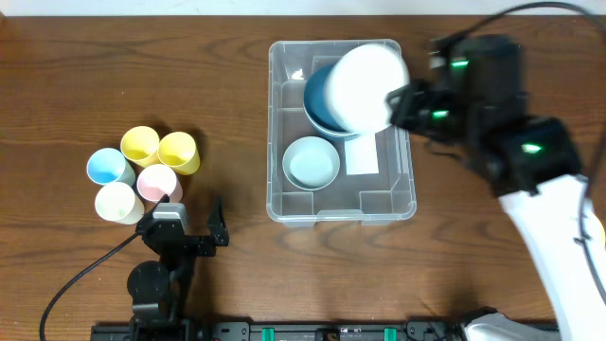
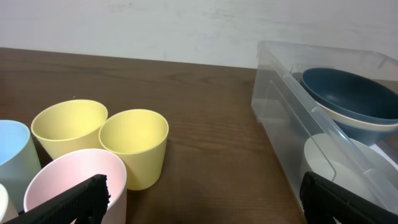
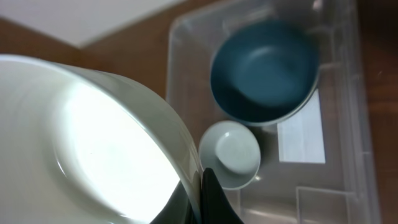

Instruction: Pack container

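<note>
My right tool [image 3: 201,196] pinches a white bowl [image 3: 93,140] by its rim above the bin [image 1: 280,123], a grip my wrist and overhead views show. Label [image 3: 301,138] below, unreadable. Left tool [image 2: 203,196] spread beside cups [image 2: 134,146].

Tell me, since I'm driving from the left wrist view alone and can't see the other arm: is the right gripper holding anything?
Observer: Yes. The right gripper is shut on the rim of a large white bowl, held above the dark blue bowl that lies in the container.
Operator: And the cups? I make out four clearly.
Observer: Five. A cream cup stands right beside the pink cup, at the very edge of your frame.
</note>
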Controlling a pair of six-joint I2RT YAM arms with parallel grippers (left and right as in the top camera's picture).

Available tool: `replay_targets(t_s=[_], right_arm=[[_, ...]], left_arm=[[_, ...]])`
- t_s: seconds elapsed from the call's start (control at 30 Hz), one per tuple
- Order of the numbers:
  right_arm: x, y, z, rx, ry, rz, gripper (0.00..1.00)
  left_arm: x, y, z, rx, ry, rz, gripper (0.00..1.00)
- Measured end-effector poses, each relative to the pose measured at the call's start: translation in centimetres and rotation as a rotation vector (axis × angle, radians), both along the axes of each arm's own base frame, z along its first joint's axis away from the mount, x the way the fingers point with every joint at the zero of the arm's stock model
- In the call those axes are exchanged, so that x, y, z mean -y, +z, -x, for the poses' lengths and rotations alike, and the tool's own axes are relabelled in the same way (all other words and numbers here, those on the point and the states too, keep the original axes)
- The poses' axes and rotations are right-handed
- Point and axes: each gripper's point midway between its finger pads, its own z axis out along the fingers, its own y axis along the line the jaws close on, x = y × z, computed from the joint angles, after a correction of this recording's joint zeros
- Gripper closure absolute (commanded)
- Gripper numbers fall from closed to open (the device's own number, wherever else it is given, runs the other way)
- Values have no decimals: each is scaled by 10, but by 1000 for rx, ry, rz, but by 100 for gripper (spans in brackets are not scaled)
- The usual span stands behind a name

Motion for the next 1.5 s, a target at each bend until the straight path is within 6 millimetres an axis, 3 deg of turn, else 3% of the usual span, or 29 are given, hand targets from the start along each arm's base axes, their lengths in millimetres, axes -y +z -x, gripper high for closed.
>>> replay_targets(t_s=[0.1, 0.33, 0.73, 1.07, 1.5], right_arm=[[-17, -32, -7, -64, 17, 64, 99], [-30, -109, -23, -230, 15, 174, 99], [-38, -183, -14, -454, 57, 228, 99], [-56, -197, -1, -470, 124, 265, 99], [-54, -200, -1, -459, 120, 299, 94]], left_arm=[[0, 0, 0, 0, 0, 0, 2], [0, 0, 0, 0, 0, 0, 2], [0, 0, 0, 0, 0, 0, 2], [0, 0, 0, 0, 0, 0, 2], [0, 0, 0, 0, 0, 0, 2]])
